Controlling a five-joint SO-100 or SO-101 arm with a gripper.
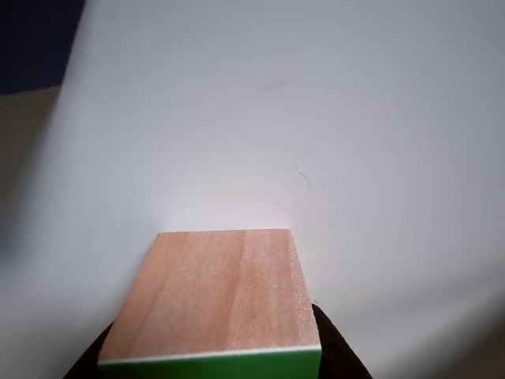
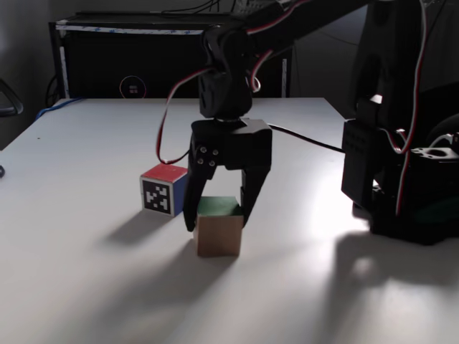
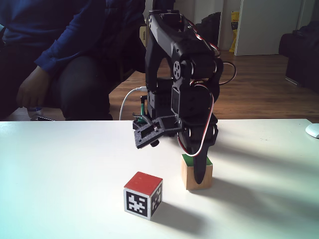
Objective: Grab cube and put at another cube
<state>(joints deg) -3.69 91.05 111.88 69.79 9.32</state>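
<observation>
Cubes counted: two on the white table (image 2: 86, 287), both resting on its surface.
Nearest in a fixed view: the cube (image 2: 219, 229), green face up, light wood sides, at the picture's centre, low.
Pincer: one gripper (image 2: 218, 218), pointing down, its black fingers (image 2: 192, 204) straddling the cube's left and right sides. They press the wood.
Next back: another cube (image 2: 164, 189), red top, black-and-white square marker on its front, at about 10 o'clock from the green-topped one, near it but apart.
Other fixed view: the cube (image 3: 188, 172) sits at 2 o'clock from another cube (image 3: 143, 195), with one dark finger (image 3: 201, 169) across its front.
Close view: the cube (image 1: 217, 296) shows a wood face with a green strip at 6 o'clock.
Farthest: one seated person (image 3: 65, 55) in dark blue behind the table.
</observation>
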